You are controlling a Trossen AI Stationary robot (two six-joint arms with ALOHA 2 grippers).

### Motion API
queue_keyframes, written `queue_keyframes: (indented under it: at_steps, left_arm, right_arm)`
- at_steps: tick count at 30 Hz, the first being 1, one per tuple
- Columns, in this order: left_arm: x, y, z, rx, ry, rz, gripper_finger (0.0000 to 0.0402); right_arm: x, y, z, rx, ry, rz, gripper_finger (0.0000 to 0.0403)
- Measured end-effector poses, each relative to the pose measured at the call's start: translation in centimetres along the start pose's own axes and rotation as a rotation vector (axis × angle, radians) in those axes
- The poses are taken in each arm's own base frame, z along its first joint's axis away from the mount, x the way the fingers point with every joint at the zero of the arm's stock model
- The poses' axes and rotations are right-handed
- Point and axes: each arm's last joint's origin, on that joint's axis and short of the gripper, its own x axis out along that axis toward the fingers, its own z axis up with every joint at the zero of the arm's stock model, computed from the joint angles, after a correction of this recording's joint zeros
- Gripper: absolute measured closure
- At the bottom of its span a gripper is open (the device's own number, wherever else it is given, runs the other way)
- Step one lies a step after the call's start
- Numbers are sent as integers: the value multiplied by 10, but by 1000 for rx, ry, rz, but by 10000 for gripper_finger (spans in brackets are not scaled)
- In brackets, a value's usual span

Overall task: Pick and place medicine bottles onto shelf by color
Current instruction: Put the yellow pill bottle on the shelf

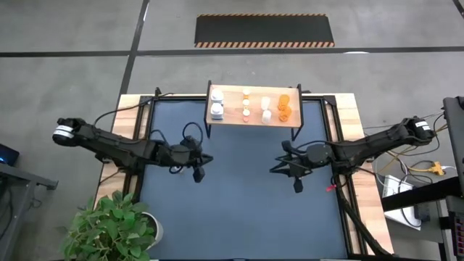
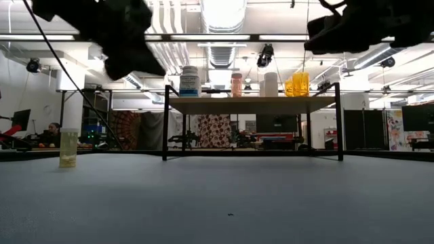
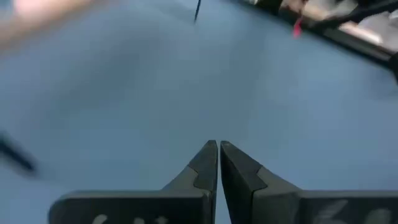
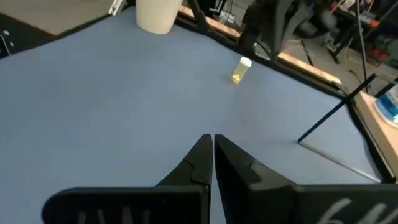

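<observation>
The light-wood shelf [image 1: 254,106] stands on black legs at the mat's far edge. White bottles [image 1: 216,103] sit on its left end, small amber white-capped ones [image 1: 246,103] beside them, then white ones [image 1: 266,109], and orange ones [image 1: 283,106] on the right. In the low view the shelf [image 2: 251,104] carries the same row. One pale yellow bottle [image 2: 68,148] stands upright on the mat at the left, also in the right wrist view [image 4: 240,70]. My left gripper [image 1: 198,176] [image 3: 218,144] and my right gripper [image 1: 297,186] [image 4: 212,137] hover shut over the mat, holding nothing.
The dark blue mat [image 1: 246,217] lies on a wooden table [image 1: 362,210]. A potted plant [image 1: 116,225] stands at the near left corner, and its white pot [image 4: 155,15] shows in the right wrist view. Cables run along the mat's right side [image 1: 341,196].
</observation>
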Motion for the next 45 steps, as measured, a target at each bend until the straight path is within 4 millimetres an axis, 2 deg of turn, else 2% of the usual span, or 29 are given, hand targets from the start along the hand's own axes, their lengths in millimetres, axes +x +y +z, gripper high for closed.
queue_keyframes:
  at_steps: [4, 7, 10, 13, 22, 31, 35, 41, 45]
  left_arm:
    - [-5, 3, -13, -185, 187, 64, 400]
    - [-14, 10, -22, -309, 348, 208, 400]
    - [-24, 16, -27, -422, 472, 350, 400]
    - [-29, 15, -25, -512, 534, 381, 400]
    - [-31, 16, -30, -601, 674, 575, 400]
    - [-23, 13, -30, -567, 689, 580, 393]
    - [-24, 14, -29, -555, 659, 582, 356]
    - [-21, 16, -32, -544, 638, 618, 263]
    - [-15, 16, -35, -524, 642, 652, 216]
  right_arm:
    - [-3, -1, 2, -9, -20, -7, 394]
    - [-5, -1, 4, -8, -27, -10, 394]
    - [-6, -1, 4, -2, -30, -10, 394]
    - [-5, -1, 2, 9, -21, -7, 394]
    - [-5, -1, 2, 27, -14, -5, 394]
    - [-5, -1, 2, 16, -13, -5, 394]
    - [-5, -1, 2, 17, -13, -5, 394]
    - [-5, -1, 2, 17, -12, -4, 394]
    - [-5, -1, 1, 17, -12, -4, 394]
